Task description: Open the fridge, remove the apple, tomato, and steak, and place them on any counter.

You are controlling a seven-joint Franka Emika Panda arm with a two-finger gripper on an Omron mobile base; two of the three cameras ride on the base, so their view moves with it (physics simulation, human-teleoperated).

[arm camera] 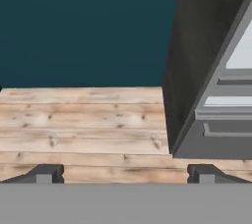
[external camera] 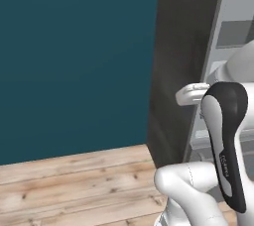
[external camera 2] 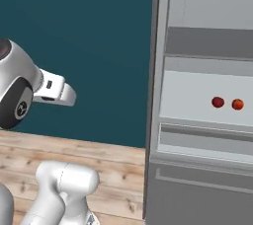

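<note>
The fridge (external camera 2: 207,179) stands at the right with its pale grey shelves exposed; its dark side wall (external camera: 176,66) faces left. On a middle shelf lie two small round balls, a darker red one (external camera 2: 218,102) and an orange-red one (external camera 2: 237,104); which is the apple and which the tomato I cannot tell. The steak and the counter are out of view. My gripper (arm camera: 124,175) is open and empty, its fingertips (arm camera: 44,174) wide apart. It hangs over the floor, left of the fridge and clear of it. The white hand (external camera: 191,94) sits beside the fridge's front edge.
A teal wall (external camera: 74,56) fills the back left. Light wooden floor (arm camera: 83,120) runs up to the fridge's base. The fridge's bottom drawer (arm camera: 229,129) sits low at the right. My own white arm (external camera 2: 64,184) rises in the foreground.
</note>
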